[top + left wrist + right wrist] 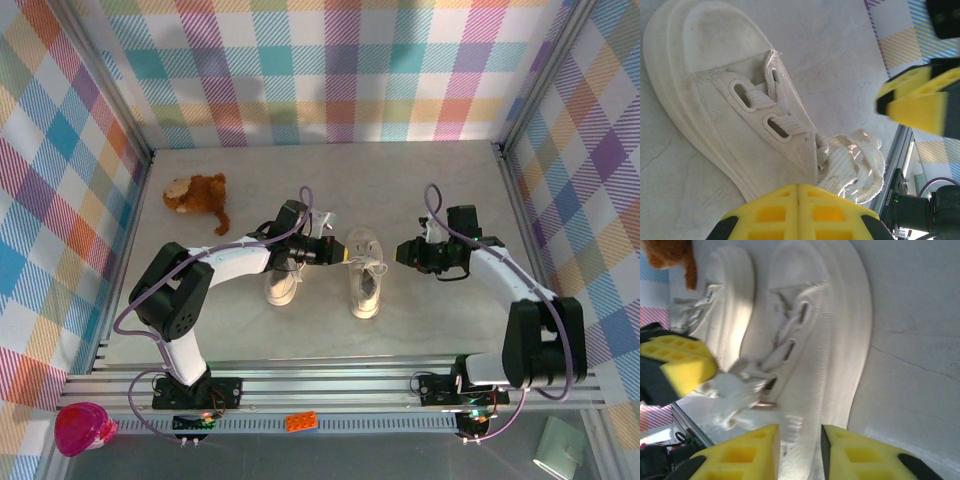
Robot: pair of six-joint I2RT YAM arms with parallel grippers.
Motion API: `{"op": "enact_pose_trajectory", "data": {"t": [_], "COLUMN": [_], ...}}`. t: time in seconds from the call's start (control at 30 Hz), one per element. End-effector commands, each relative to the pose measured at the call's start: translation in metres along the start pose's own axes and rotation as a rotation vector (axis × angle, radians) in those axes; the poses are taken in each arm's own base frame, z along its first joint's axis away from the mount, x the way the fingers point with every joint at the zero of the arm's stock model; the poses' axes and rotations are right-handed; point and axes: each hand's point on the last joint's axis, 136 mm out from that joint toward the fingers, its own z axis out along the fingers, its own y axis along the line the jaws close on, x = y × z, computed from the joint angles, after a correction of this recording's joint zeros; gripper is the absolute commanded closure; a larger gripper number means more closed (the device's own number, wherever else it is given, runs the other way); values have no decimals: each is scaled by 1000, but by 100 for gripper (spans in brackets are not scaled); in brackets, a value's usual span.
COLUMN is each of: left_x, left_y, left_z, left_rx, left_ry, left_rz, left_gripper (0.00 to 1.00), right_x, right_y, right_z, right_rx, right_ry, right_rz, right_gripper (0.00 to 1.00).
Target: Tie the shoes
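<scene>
2 shoes (pixel 283 288) (pixel 365 280), 1 plush (pixel 197 195), poss. 1 brick (pixel 301 421)

On the table (pixel 450 190) the left shoe (pixel 282 288) lies beside the right shoe (pixel 364 275), the plush toy (pixel 197 195) behind them, farther left.

Bright, even light from above fills the overhead view; it is sharp throughout, with only soft shadows under the arms on the pale surface (pixel 450 200). From the left wrist, the shoe (pixel 715 100) canvas is crisp, while the right claw (pixel 892 100) is blurred. The right wrist picture is harsher — glare bleaches the shoe's side, its laces (pixel 740 385) smear, and the left claw (pixel 690 365) is soft.
</scene>
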Motion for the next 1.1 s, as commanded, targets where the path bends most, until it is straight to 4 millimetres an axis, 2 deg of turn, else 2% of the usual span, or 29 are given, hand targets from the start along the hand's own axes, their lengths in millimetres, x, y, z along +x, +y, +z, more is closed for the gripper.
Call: {"op": "enact_pose_trajectory", "data": {"t": [0.0,0.17,0.3,0.6,1.07], "left_x": [-1,-1,-1,-1,0], "left_y": [-5,-7,-7,-8,-9], "left_z": [4,3,2,2,6], "left_rx": [19,21,17,15,21], "left_ry": [15,19,23,31,43], "left_rz": [23,24,24,27,27], "left_gripper": [100,100,100,100,100], "right_x": [-9,-11,-5,10,12], "right_y": [-1,15,33,48,52], "right_z": [16,42,52,38,47], "right_rx": [-56,-142,-202,-245,-291], "right_ry": [-26,49,75,70,110], "right_rz": [-40,-120,-204,-284,-277], "right_gripper": [76,77,77,73,59]}}
